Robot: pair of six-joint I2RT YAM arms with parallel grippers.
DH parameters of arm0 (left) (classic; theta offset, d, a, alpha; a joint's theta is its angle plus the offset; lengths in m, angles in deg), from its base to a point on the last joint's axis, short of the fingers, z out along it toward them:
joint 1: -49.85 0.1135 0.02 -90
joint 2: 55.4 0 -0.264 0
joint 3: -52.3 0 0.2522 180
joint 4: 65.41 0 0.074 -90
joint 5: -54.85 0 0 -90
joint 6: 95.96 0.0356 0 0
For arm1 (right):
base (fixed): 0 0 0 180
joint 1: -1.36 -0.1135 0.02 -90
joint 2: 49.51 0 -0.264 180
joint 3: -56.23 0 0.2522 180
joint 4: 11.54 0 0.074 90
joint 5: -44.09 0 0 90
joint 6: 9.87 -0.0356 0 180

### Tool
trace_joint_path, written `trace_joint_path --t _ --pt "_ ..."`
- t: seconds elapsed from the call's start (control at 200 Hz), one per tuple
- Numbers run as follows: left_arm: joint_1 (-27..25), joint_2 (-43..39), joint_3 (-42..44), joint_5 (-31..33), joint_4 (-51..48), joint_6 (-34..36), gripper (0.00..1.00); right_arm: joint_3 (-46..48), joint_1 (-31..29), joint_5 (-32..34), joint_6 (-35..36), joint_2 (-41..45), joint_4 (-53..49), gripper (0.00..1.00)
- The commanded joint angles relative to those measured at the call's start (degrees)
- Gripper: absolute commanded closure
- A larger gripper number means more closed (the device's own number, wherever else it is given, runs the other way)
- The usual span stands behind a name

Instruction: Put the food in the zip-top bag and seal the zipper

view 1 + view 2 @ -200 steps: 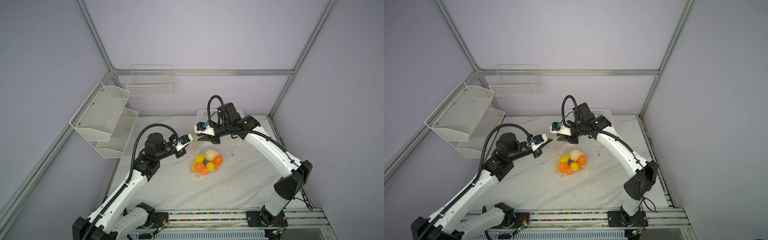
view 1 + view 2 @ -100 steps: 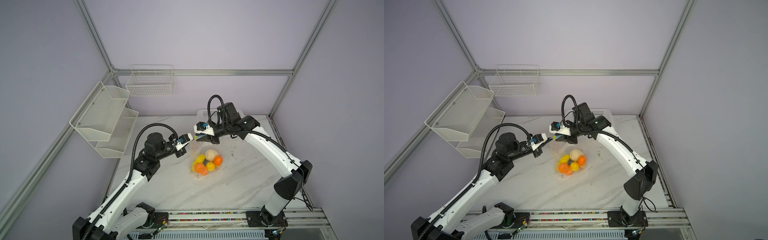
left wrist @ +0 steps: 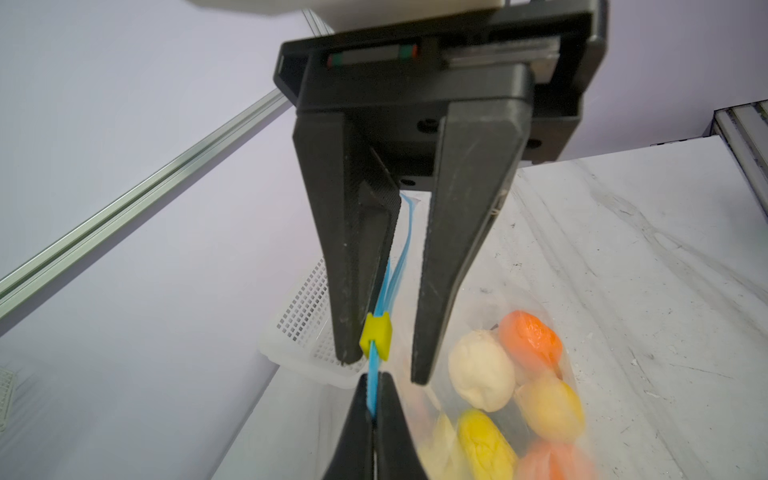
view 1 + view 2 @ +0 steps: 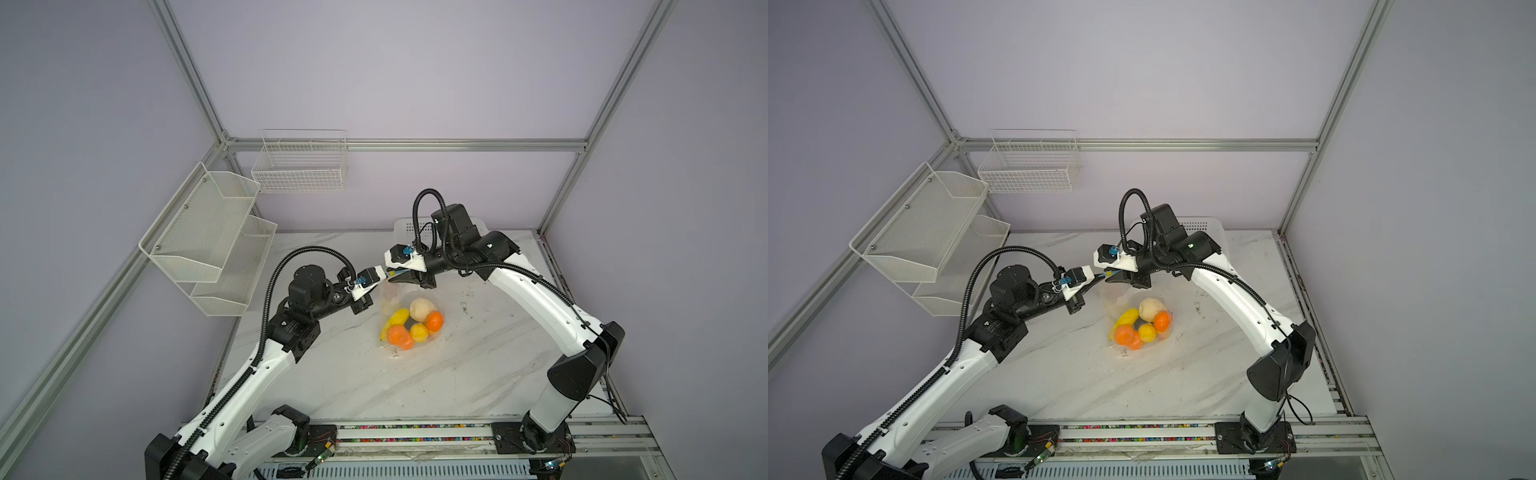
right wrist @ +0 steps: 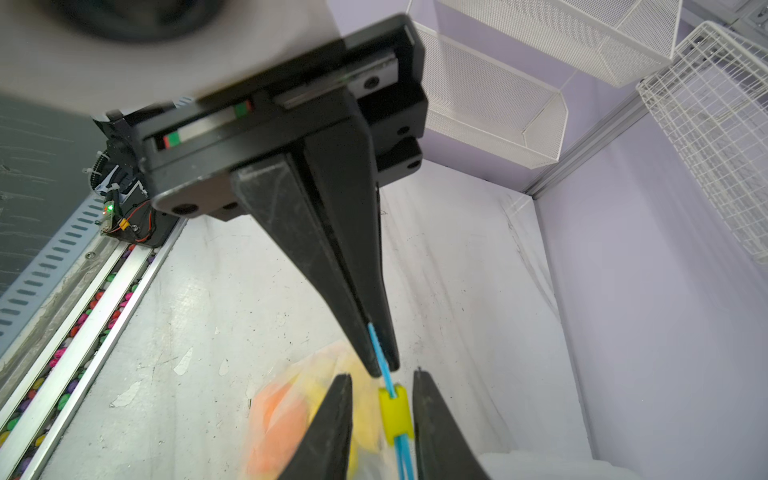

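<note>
The white marble-patterned tabletop (image 4: 415, 382) is bearing a white perforated basket at the back and the bottom of the large, crinkly, transparent zip-top bag (image 4: 391, 297). The bag is hanging upright between the two arms, with its mouth edge lifted above the surface. The food (image 4: 411, 322) is sitting heaped inside at the bottom. It is made up of smooth, rounded toy pieces, among them a cream-white bulb (image 4: 422, 308), orange tangerines (image 4: 434, 321) and a long yellow piece (image 4: 397, 318). Filling is looking finished, and sealing is the step in hand.

The left gripper (image 5: 379, 361) is pinching one end of the zipper (image 3: 402, 245), a thin light-blue plastic strip, with its tapered black fingers pressed together on it. The right gripper (image 3: 382, 371) is meeting it nose to nose, with its jaws standing apart and straddling the small blocky yellow tab (image 3: 376, 336). A gap is showing beside the tab, so nothing is gripped there.

The strip's long axis is running from the left gripper straight into the right gripper's gap. Past the tab, toward the right palm, the blue tracks are splitting in two, so the unsealed stretch is lying on the right arm's side. The right arm is the nearer one to the tab. It is likely needing to close on the tab and draw it away from the left gripper.
</note>
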Motion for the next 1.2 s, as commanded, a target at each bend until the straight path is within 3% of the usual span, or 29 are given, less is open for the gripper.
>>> trace_joint_path --t 0.0,0.515,1.195 --pt "-0.16 -0.91 -1.14 0.60 3.60 -0.62 1.00 -1.27 -0.51 -1.60 1.42 -0.09 -1.12 0.73" --pt "-0.16 -1.71 -0.89 1.21 3.23 -0.68 1.00 -2.01 -0.72 0.46 1.10 -0.27 -2.49 0.84" --pt "0.36 -3.17 0.26 4.42 4.57 -2.47 1.00 -1.09 -0.73 2.94 0.47 -0.09 -1.46 0.89"
